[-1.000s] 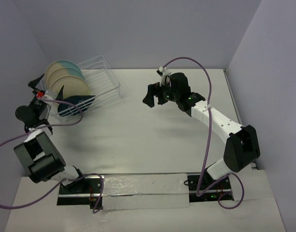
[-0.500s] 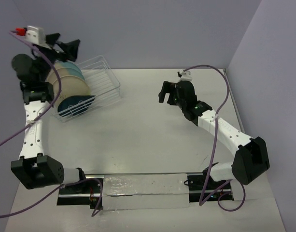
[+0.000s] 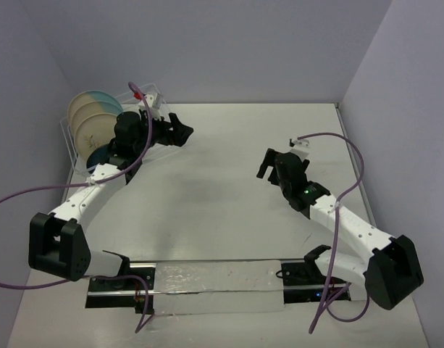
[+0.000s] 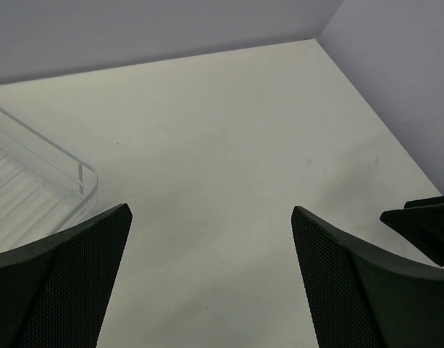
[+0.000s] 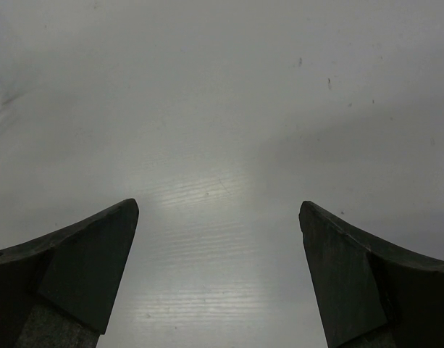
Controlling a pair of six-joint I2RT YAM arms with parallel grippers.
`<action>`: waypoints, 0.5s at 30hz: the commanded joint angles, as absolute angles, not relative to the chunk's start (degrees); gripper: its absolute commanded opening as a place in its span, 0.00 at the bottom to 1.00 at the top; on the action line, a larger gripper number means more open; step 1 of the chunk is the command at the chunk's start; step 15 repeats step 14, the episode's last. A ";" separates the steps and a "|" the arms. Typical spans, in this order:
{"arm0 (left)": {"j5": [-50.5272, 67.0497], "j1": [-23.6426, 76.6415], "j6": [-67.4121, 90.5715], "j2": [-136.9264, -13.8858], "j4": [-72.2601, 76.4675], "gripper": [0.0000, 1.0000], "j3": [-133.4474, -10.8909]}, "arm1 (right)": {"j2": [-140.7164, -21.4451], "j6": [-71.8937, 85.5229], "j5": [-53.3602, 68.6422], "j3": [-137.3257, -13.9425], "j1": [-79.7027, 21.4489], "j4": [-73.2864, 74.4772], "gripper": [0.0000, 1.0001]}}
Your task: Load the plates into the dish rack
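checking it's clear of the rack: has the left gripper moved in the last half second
Yes. The left gripper has swung right, from above the far-left corner of the rack to beyond its right side, over the table, open.

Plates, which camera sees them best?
The top external view: the plates stand visible at far left. The left wrist catches only a corner of the dish rack; the right wrist shows just table.
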State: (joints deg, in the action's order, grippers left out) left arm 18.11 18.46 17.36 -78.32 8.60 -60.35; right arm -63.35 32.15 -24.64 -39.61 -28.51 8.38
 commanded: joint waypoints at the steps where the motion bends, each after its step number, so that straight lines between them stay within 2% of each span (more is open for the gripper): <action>1: 15.73 19.00 19.28 -76.80 14.84 0.99 -59.92 | -57.95 34.28 -29.11 -37.37 -28.93 6.68 0.99; 8: 14.33 19.07 18.28 -77.61 12.54 0.99 -61.02 | -53.65 36.66 -31.64 -35.43 -29.27 6.25 0.99; 15: 14.26 19.16 17.46 -78.81 10.10 0.99 -62.73 | -54.11 35.63 -30.94 -34.92 -29.44 5.98 0.98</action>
